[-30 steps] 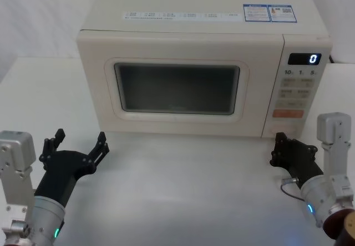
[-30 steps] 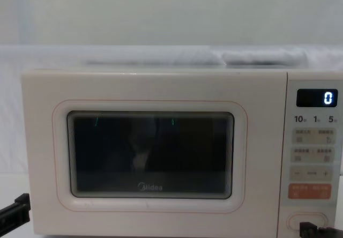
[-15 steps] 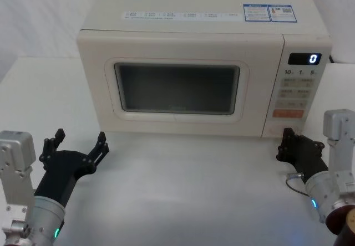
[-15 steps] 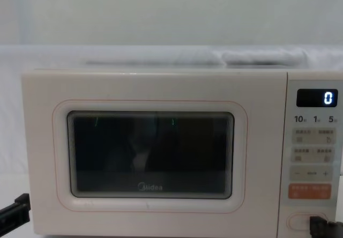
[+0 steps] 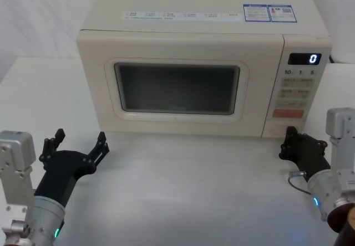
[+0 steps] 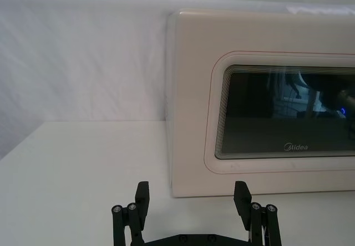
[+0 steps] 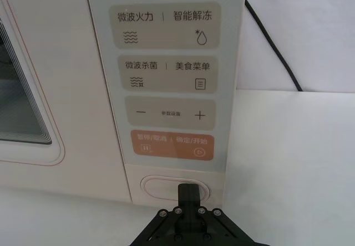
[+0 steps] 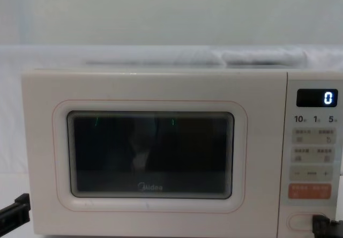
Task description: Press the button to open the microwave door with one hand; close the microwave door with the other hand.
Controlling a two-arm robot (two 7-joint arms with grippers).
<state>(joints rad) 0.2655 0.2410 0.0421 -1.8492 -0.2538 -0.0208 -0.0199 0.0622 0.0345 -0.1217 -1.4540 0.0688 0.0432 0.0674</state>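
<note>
Right gripper (image 7: 187, 193) shifted right, shut, at button (image 7: 161, 189)

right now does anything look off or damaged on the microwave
Nothing stands out. The cream microwave door with its dark mesh window sits shut and flush; the right gripper is at the wide cream pill-shaped button; the left gripper waits open.

The microwave door (image 8: 150, 152) reads "Midea"; the display (image 8: 317, 97) shows "0".

One microwave, two grippers
One microwave door (image 5: 177, 85), one button (image 7: 175, 188), one orange key (image 7: 172, 144), one left gripper (image 5: 77, 146), one right gripper (image 5: 289, 146).
</note>
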